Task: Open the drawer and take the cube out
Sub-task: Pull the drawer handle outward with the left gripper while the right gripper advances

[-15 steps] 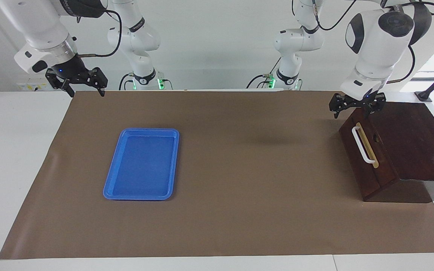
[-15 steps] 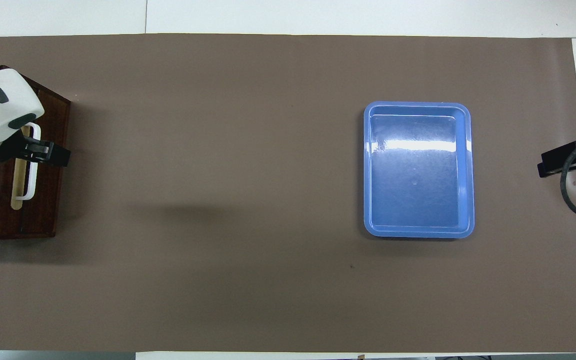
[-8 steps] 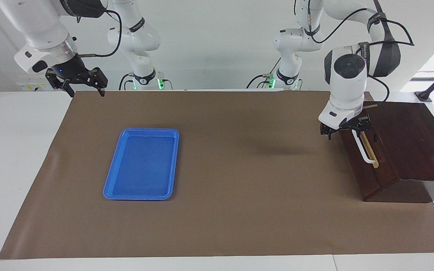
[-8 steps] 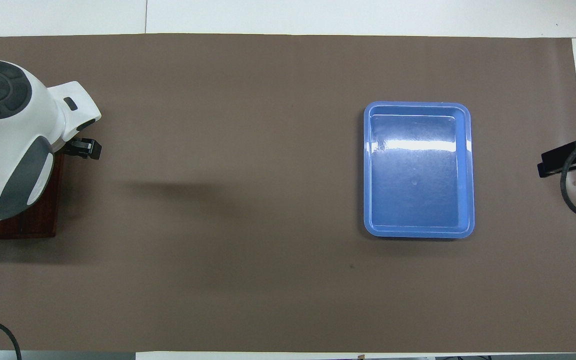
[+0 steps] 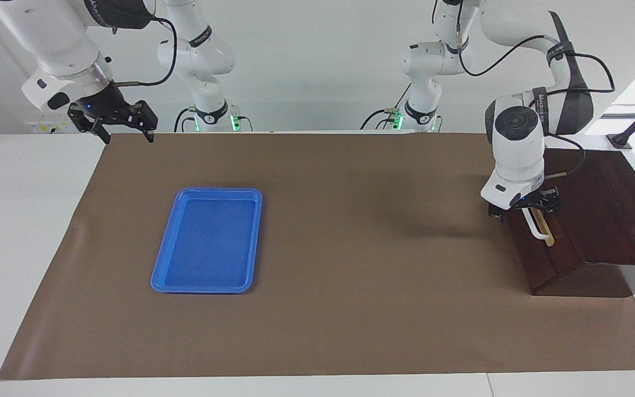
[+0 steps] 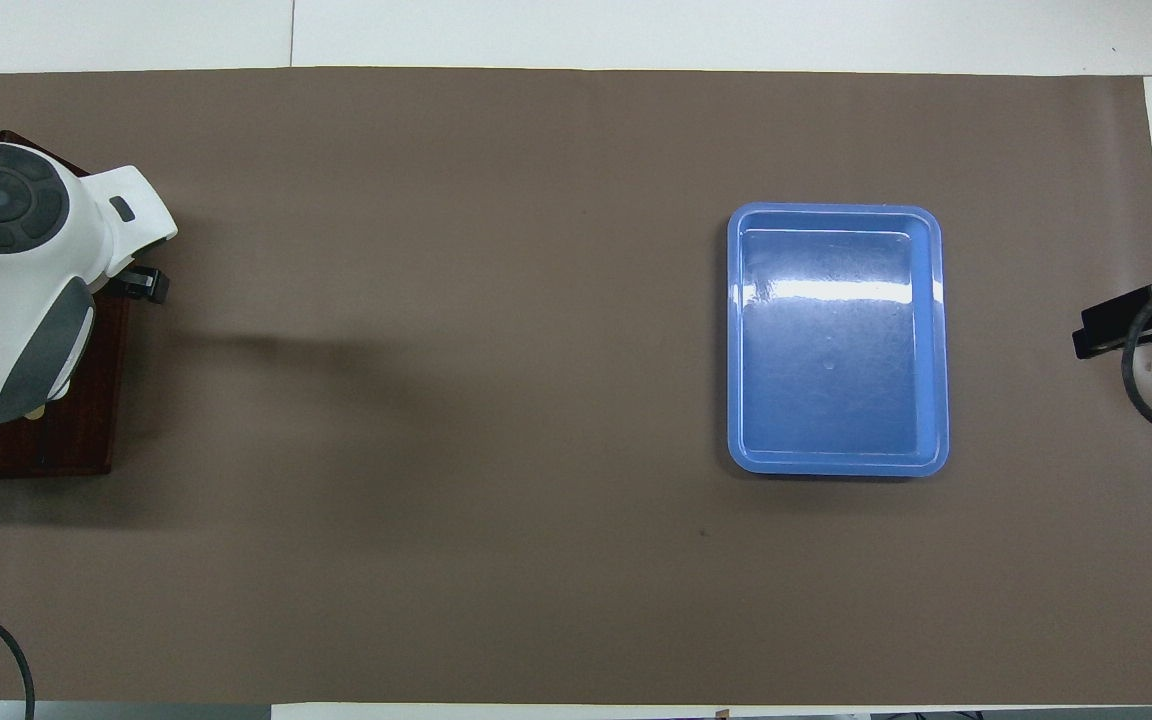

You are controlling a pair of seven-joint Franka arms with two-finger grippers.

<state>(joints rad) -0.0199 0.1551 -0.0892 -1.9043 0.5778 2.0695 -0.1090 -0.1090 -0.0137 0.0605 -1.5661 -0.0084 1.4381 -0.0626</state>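
The drawer sits shut in its dark wooden box at the left arm's end of the table, at about three o'clock in the facing view. Its front is dark brown wood, sloped, with a white bar handle on a tan strip. No cube shows anywhere; the closed front hides whatever is inside.

The left gripper is right at the upper end of that handle, its fingers spread to either side of the bar. Whether they touch it I cannot tell. From overhead the arm's white wrist covers most of the drawer front, and only a dark bit of the left gripper pokes out at nine o'clock.

Count: one drawer, one box, one blue tray, two arms. The tray lies flat on the brown mat toward the right arm's end, around nine o'clock from the table's middle in the facing view, well apart from the box.

The right gripper hangs high over the middle of the mat's short edge, at about ten o'clock in the facing view, fingers released, holding nothing.

A second ago the left gripper was up over the box's top edge nearest the robots; since then it has come down along the drawer front to the handle. The drawer, tray and right arm have not moved.
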